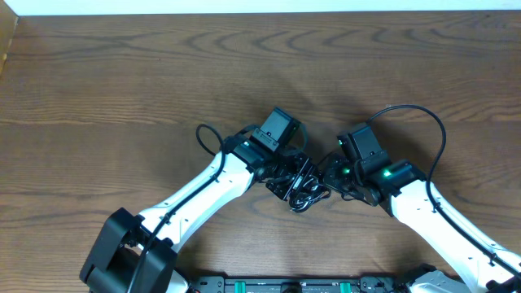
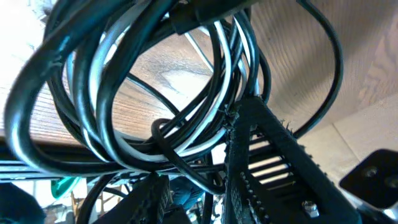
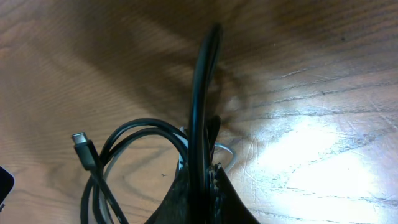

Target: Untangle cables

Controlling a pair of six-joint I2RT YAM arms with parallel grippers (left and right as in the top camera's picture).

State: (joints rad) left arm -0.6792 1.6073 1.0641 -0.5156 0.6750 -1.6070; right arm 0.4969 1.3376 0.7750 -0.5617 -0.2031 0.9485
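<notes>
The cables (image 1: 303,192) hang in a tangled black bundle above the wooden table (image 1: 122,89) between my two grippers. In the left wrist view, black cable loops (image 2: 74,81) and a white cable (image 2: 222,59) drape over my left gripper (image 2: 196,168). Its jaws stand apart, and one thin black strand crosses the gap. The left gripper (image 1: 286,173) sits at the bundle's left side. My right gripper (image 1: 332,172) is at its right side. The right gripper (image 3: 202,177) is shut on a black cable (image 3: 200,93) that rises straight up. A small plug end (image 3: 79,142) lies to the left.
A thick black arm wire (image 1: 430,122) arcs over the right arm, and another (image 1: 203,138) loops by the left arm. The table's far edge (image 1: 260,14) runs along the top. Bare wood lies all round the bundle.
</notes>
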